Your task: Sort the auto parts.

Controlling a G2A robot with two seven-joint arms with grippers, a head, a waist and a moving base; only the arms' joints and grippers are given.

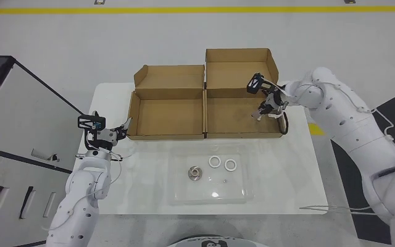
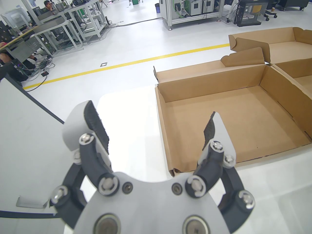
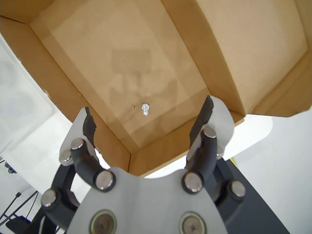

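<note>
As the right claw (image 3: 147, 116) hangs over the right-hand cardboard box (image 1: 231, 117), its jaws are seen spread wide with nothing held. A small hex bolt (image 3: 145, 109) is found lying on that box's floor, directly beneath the claw. For this bolt the drop-off step is judged done.

Just in front of the box, on the white desk (image 1: 290, 179), a clear tray (image 1: 241, 188) is seen with parts not yet sorted: two white rings (image 1: 215, 157), a metal flanged part (image 1: 192, 175) and a tiny nut-like piece (image 1: 226, 181). A trip to that tray is called for next, with a careful pinch on something small.

The left claw (image 2: 151, 113) is held wide open and empty, well away from the right-hand box, beyond the left-hand box (image 2: 231, 122) that touches its side.

The bolt is made plain from the right wrist, though it is hard to pick out from above. The tray's contents are given by the top view.
</note>
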